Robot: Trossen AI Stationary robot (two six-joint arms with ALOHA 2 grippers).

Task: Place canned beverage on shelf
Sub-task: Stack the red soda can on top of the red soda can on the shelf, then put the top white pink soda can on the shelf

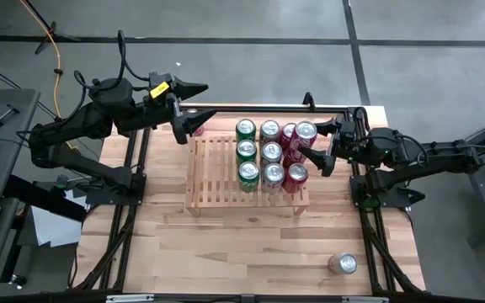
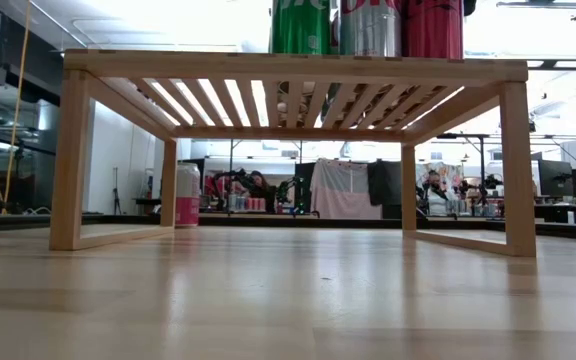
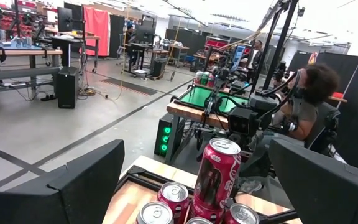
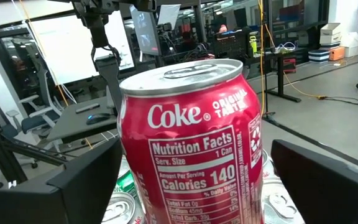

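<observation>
The shelf point(image 1: 213, 172), a low rack of light wooden slats, stands mid-table; the low view shows its top point(image 2: 298, 66) on short legs. Green point(image 1: 246, 151), silver point(image 1: 271, 152) and red point(image 1: 295, 175) cans stand in rows on its right half. One red Coke can point(image 4: 194, 137) stands upright on the tops of the far right cans point(image 3: 216, 171). My right gripper point(image 1: 318, 145) is level and open, one finger on either side of that can, apart from it. My left gripper point(image 1: 194, 108) hangs open above the shelf's far left corner, with nothing in it.
A lone silver can point(image 1: 342, 263) sits on the table near its right front corner. The shelf's left half is bare slats. Both arm bases and their black frames flank the shelf. Beyond the table a person point(image 3: 309, 93) sits among workbenches.
</observation>
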